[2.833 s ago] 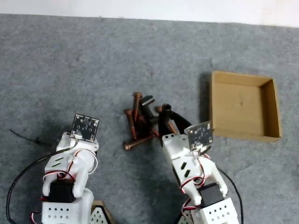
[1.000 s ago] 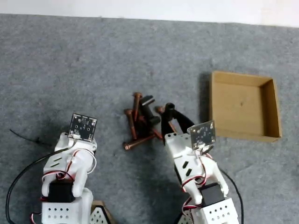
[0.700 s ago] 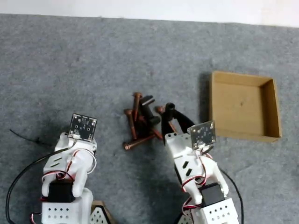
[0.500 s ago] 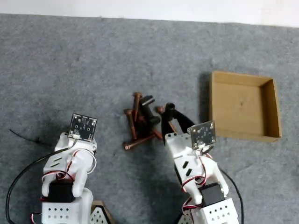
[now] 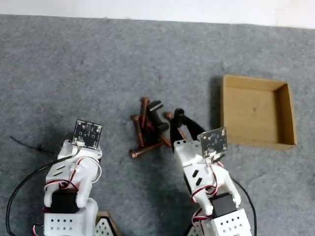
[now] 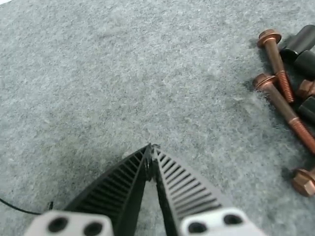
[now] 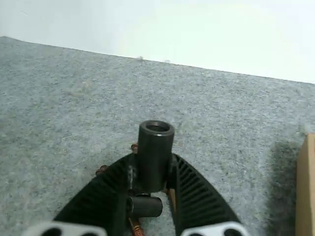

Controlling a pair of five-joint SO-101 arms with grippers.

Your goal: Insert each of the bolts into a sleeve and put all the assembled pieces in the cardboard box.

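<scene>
Bolts and sleeves in one heap, open box off to the side.
I see the copper bolts [image 5: 138, 131] lying flat and crossed in a loose pile mid-tabletop [image 5: 74, 69]. Two have their flanged heads toward the far edge and a third lies crosswise below them, with short black sleeves [image 5: 155, 111] tangled among them. One upright sleeve [image 7: 155, 155], bore facing up, is pinched between the jaws of my right gripper [image 7: 152, 161] at the pile's edge. The cardboard box [image 5: 290, 118], shallow and square, sits apart on the right arm's side.

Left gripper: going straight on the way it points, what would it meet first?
Likely only the mat: the left gripper, shut, points at bare mat, and the bolts lie off to one side of that line. Depth is unclear.
</scene>
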